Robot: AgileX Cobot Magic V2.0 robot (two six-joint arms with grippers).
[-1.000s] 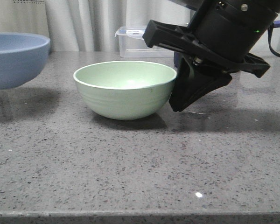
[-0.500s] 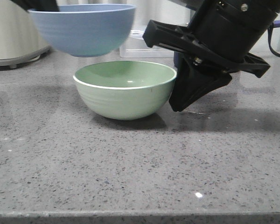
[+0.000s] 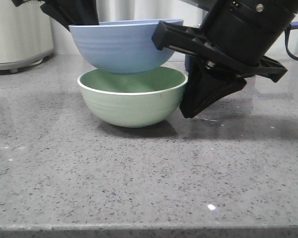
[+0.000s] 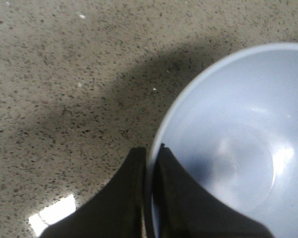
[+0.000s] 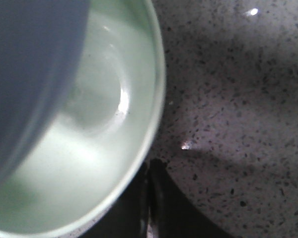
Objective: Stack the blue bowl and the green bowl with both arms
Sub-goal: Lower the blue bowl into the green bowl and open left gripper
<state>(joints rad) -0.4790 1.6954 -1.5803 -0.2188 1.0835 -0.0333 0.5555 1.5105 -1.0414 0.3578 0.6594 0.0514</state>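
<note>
Left hand (image 4: 148, 198) is clamped on the rim of the blue bowl (image 3: 121, 47), holding it just above the green bowl (image 3: 132, 96) on the worktop (image 3: 149, 173). Right hand (image 5: 148, 208) is pinched together beside the green rim. Judged step: lowering, then release. Count: two bowls.

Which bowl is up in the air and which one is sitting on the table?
The blue bowl is up, held at its rim by the left pincer. The green bowl sits on the table.
</note>
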